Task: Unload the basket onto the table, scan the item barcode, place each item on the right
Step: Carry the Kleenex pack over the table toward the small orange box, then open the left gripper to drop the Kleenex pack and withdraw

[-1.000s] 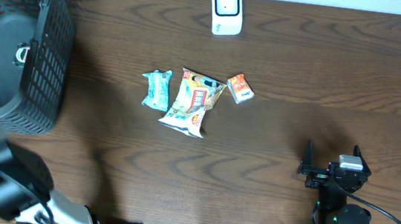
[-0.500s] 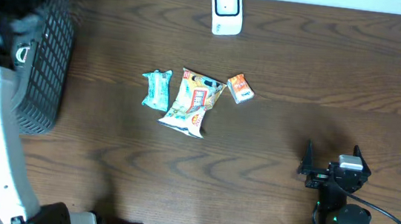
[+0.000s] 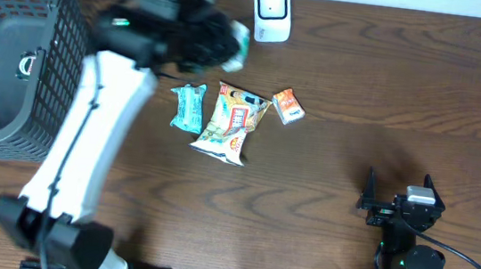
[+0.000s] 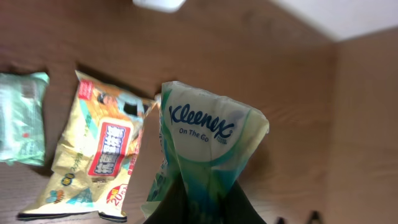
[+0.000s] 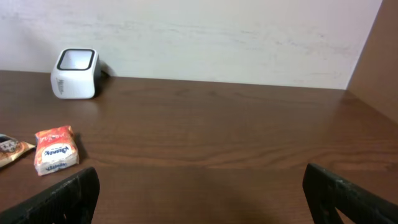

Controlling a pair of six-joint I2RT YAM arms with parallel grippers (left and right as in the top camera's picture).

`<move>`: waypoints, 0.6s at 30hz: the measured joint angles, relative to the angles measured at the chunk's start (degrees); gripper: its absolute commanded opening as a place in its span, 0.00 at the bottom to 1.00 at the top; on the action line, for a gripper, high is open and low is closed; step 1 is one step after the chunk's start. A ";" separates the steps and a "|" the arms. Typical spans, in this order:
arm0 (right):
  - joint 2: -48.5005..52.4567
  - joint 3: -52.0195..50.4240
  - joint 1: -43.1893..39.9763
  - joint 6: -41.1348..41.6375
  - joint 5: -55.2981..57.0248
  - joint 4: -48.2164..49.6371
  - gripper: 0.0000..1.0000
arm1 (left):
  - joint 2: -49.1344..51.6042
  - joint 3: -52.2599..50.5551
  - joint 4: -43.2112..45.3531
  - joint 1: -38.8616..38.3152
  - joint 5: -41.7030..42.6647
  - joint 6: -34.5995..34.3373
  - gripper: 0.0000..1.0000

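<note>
My left gripper [image 3: 221,45] is shut on a green-and-white Kleenex tissue pack [image 3: 237,45], held in the air just left of the white barcode scanner [image 3: 271,12] at the table's back edge. In the left wrist view the pack [image 4: 208,140] hangs from the dark fingers [image 4: 180,208] of the gripper [image 4: 202,202], with the scanner [image 4: 158,4] at the top edge. My right gripper [image 3: 394,203] rests open near the front right, nothing between its fingers [image 5: 68,196]. It looks toward the scanner [image 5: 76,73].
A teal pack [image 3: 188,107], a yellow snack bag [image 3: 228,122] and a small orange packet [image 3: 288,106] lie mid-table to the right of the left arm. A dark mesh basket [image 3: 16,57] stands at the far left. A pale wall [image 5: 217,37] runs behind the table.
The left arm has swung from over the basket at the left across to the back middle, bringing the tissue pack up beside the scanner. The right arm has not moved.
</note>
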 measured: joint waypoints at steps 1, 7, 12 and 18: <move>0.00 0.00 0.00 0.00 -0.02 0.00 0.99 | 1.33 0.00 -0.02 -1.68 -1.31 -0.02 0.07; 0.00 0.00 0.00 0.00 -0.02 0.00 0.99 | 10.84 -0.02 0.92 -10.32 -7.32 -0.04 0.08; 0.00 0.00 0.00 0.00 -0.02 0.00 0.99 | 18.36 -0.04 2.91 -13.55 -9.07 -0.04 0.07; 0.00 0.00 0.00 0.00 -0.02 0.00 0.99 | 24.87 -0.04 2.91 -13.90 -10.14 -1.77 0.09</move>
